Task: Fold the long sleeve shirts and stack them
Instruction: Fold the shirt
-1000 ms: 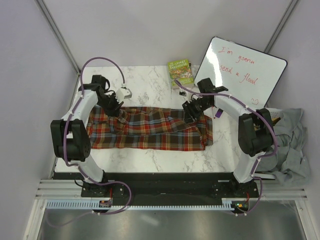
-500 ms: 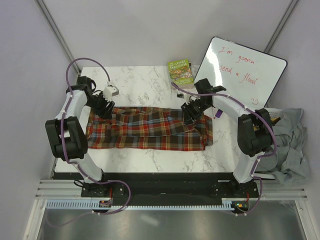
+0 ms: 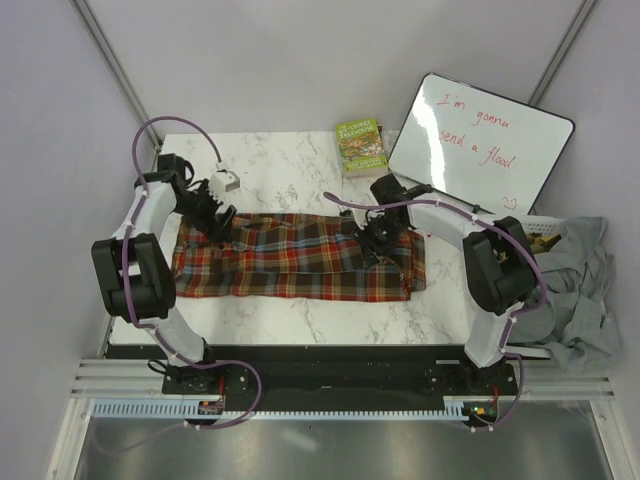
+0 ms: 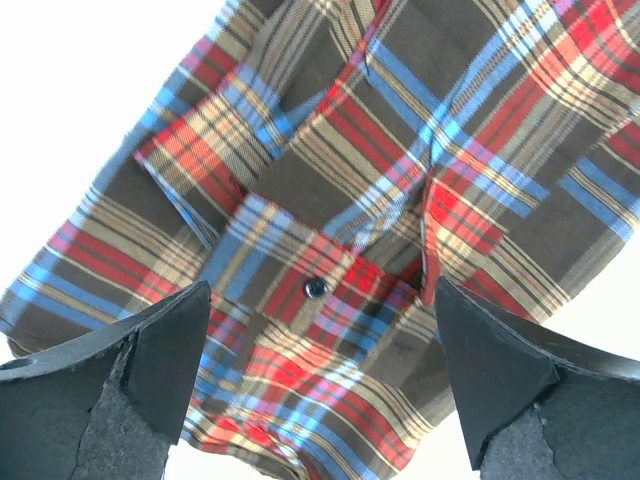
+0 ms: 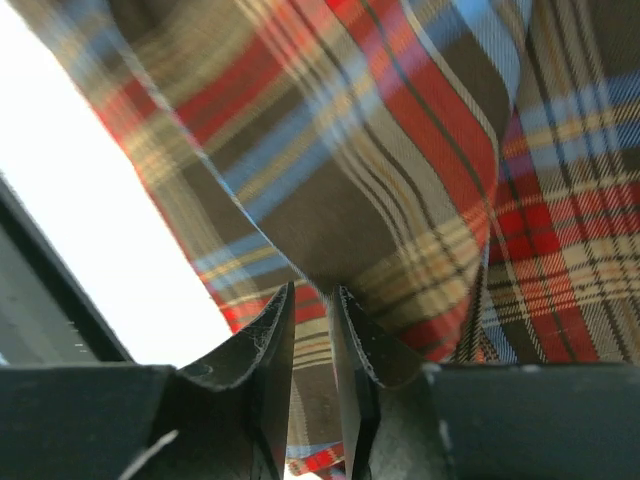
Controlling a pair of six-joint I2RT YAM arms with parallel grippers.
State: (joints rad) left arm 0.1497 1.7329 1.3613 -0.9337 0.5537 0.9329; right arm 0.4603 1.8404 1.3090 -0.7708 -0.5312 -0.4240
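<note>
The plaid shirt [image 3: 300, 262] lies spread as a long band across the middle of the marble table [image 3: 300, 160], with its far right part doubled into a loose flap. The right gripper [image 3: 373, 240] is down on this flap; in the right wrist view its fingers [image 5: 275, 340] stand almost together with a small gap still between them and no cloth pinched yet, ready for a hold that looks meant to carry this part over the body of the garment as one fold. The left gripper [image 3: 216, 220] hangs over the far left corner of the band. In its wrist view the jaws are spread wide with nothing between them, and the cloth below shows a rumpled, button-fastened section around a small dark button [image 4: 316, 288], probably a cuff or placket. Its position suggests it is lining up on a matching hold so that both ends can be lifted together and the fold kept straight. The fold is judged to be in its early part, since the shirt is still at nearly full length. A heap of grey cloth [image 3: 585, 285] sits off the right edge of the table; whether it holds further shirts cannot be told. A whiteboard [image 3: 480, 140] and a green book [image 3: 361, 146] stand at the far side, well apart from the work.
</note>
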